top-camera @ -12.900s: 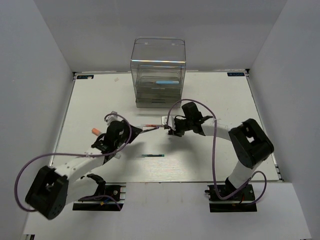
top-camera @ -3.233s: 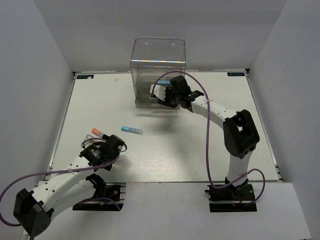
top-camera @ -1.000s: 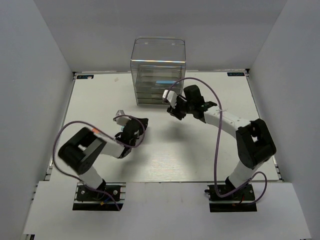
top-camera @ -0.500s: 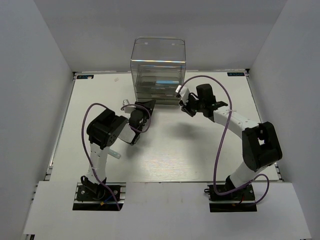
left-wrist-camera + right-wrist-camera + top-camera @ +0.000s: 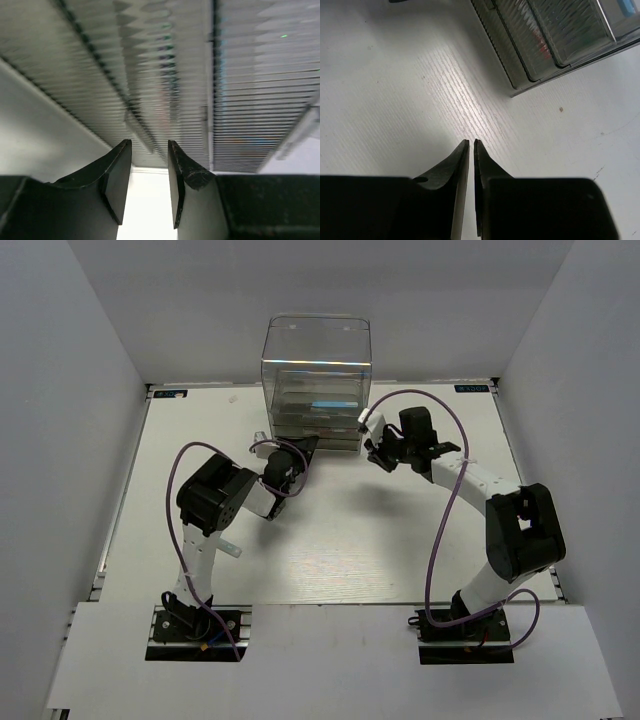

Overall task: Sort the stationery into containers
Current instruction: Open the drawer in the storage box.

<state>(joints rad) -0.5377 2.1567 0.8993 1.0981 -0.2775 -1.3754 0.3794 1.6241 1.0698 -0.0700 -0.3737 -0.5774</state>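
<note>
The clear drawer box stands at the back middle of the table, its drawers pushed in. A light blue stick lies in an upper drawer. Red and teal pens show through a ribbed drawer front in the right wrist view. My left gripper is close against the box's lower left front, its jaws a little apart and empty, facing the ribbed drawers. My right gripper is by the box's right front corner, shut and empty above the table. I see no loose pens on the table.
The white table is walled in by grey panels on three sides. Both arms reach inward toward the box, with purple cables looping over them. The arm bases stand at the near edge.
The left arm has swung from the near left up to the box front, and the blue stick once on the table is gone. The right gripper has backed off to the box's right corner.
</note>
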